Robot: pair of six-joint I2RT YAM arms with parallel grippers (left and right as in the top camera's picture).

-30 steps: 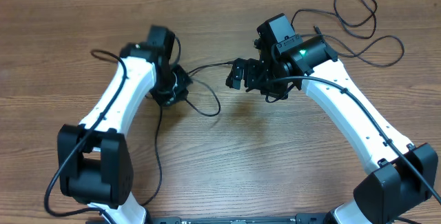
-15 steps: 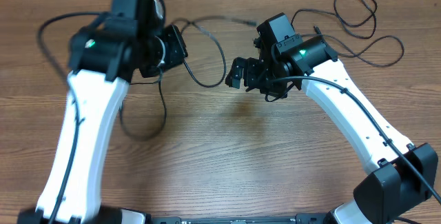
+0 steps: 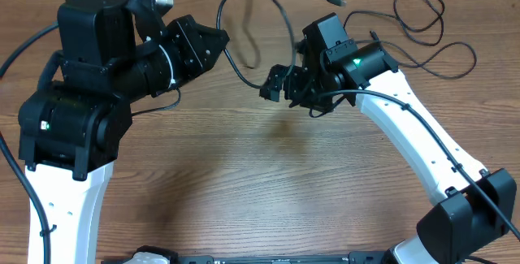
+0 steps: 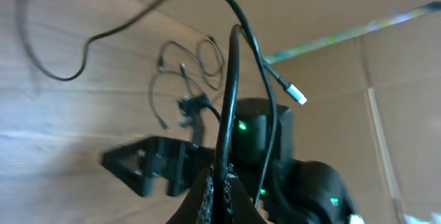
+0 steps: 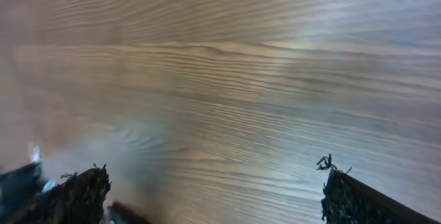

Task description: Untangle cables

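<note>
Black cable (image 4: pixel 229 93) hangs pinched in left gripper (image 3: pixel 221 35), right gripper (image 3: pixel 275 84) gapes empty; cables (image 3: pixel 422 28) at the tabletop's (image 3: pixel 244 183) far-right corner lie looped, unsorted.

No text, label, brand, number or sign legible in any of the three views.
</note>
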